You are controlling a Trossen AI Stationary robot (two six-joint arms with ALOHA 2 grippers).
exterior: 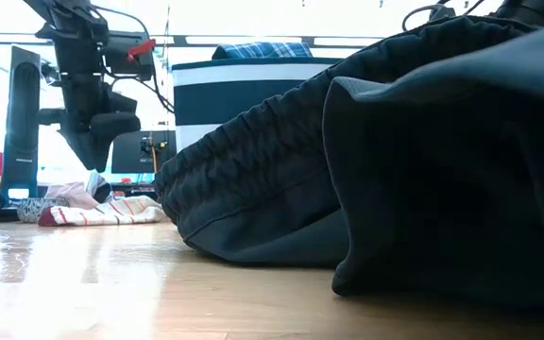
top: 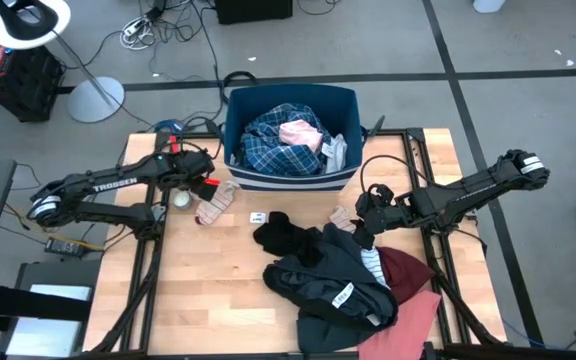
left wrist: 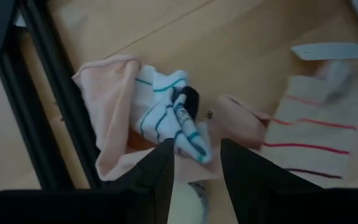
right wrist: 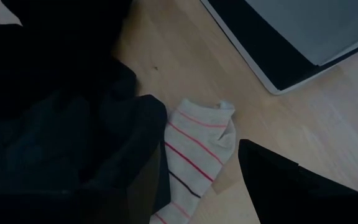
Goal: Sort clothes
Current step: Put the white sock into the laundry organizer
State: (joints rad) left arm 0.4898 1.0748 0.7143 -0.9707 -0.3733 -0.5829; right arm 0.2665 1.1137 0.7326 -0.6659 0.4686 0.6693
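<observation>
— Two claws open? Where?
— Left claw point(left wrist: 196, 163) open above teal-white sock point(left wrist: 169, 112); right claw point(right wrist: 197, 180) open over striped sock point(right wrist: 197, 149), beside dark clothes point(top: 333, 280) on bench point(top: 208, 290).

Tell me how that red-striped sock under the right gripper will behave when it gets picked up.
The red-striped sock lies creased and folded flat on the table, so it will probably droop limply from a pinch. It looks thin, likely very light. One edge seems tucked against the dark garment, which might drag along. The right gripper is open.
</observation>
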